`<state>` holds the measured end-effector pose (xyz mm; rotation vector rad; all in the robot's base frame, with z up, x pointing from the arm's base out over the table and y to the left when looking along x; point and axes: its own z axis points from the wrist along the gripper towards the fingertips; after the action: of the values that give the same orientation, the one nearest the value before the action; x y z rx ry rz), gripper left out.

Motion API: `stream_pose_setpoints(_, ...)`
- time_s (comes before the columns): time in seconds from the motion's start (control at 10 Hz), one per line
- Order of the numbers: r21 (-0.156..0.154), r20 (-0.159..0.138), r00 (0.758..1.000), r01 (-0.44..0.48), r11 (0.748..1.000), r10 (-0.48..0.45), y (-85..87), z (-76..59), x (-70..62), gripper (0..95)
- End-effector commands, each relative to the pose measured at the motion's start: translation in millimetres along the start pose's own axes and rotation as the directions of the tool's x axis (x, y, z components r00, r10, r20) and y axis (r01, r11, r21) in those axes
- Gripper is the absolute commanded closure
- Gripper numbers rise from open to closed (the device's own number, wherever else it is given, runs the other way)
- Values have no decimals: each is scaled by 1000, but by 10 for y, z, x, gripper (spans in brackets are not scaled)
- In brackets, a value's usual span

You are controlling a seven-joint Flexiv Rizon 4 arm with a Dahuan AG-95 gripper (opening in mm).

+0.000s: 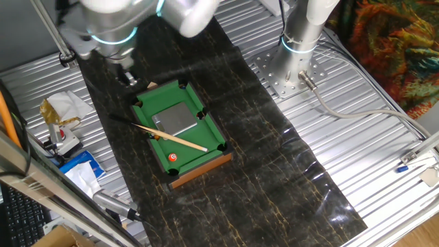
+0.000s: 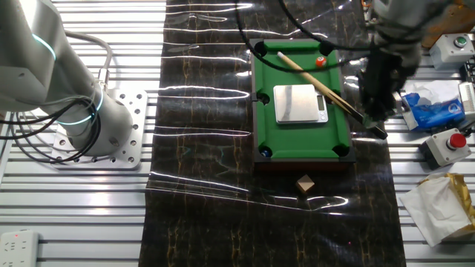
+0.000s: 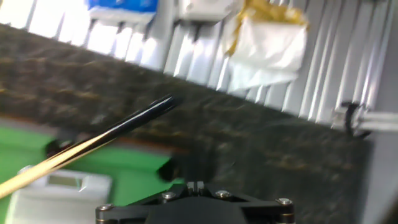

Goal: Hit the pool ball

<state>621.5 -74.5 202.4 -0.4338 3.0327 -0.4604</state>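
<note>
The pool ball (image 1: 173, 157), orange-red with a white spot, lies on the mini green pool table (image 1: 199, 140) near its front end. It also shows in the other fixed view (image 2: 320, 63). A wooden cue (image 1: 171, 137) lies slantwise across the table, its dark butt sticking out over the black mat (image 2: 375, 127). My gripper (image 1: 127, 77) hangs above the mat beside the table's far left corner, near the cue's butt (image 3: 155, 107), and touches nothing. Its fingertips (image 3: 194, 185) stand pressed together, holding nothing. The ball is out of the hand view.
A small digital scale (image 1: 175, 118) lies on the felt. A small wooden cube (image 2: 303, 184) sits on the mat. Crumpled paper with yellow tape (image 1: 62, 106), a blue packet (image 1: 79, 168) and a red button box (image 2: 445, 144) lie beside the mat. The arm's base (image 1: 295, 68) stands at the back.
</note>
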Motion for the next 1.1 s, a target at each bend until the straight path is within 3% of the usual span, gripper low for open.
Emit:
stream_pose_setpoints(0.1, -114, 72, 973, -210, 971, 219, 36, 14, 37, 950)
stream_pose_setpoints(0.2, -153, 73, 965, -239, 959, 253, 45, 57, 17, 950)
stream_pose_setpoints(0.4, -164, 92, 961, -244, 956, 261, 49, 220, -58, 950)
stream_pose_setpoints(0.5, -164, 124, 955, -247, 955, 269, 52, 323, -153, 950)
stream_pose_setpoints(0.8, -161, 136, 957, -232, 959, 255, 38, 263, -439, 950)
stream_pose_setpoints(0.9, -161, 136, 958, -229, 960, 251, 36, 224, -518, 760)
stream_pose_setpoints(1.0, -183, 137, 952, -248, 951, 274, 37, 177, -602, 760)
stream_pose_setpoints(1.1, -200, 127, 940, -290, 936, 318, 41, 175, -609, 570)
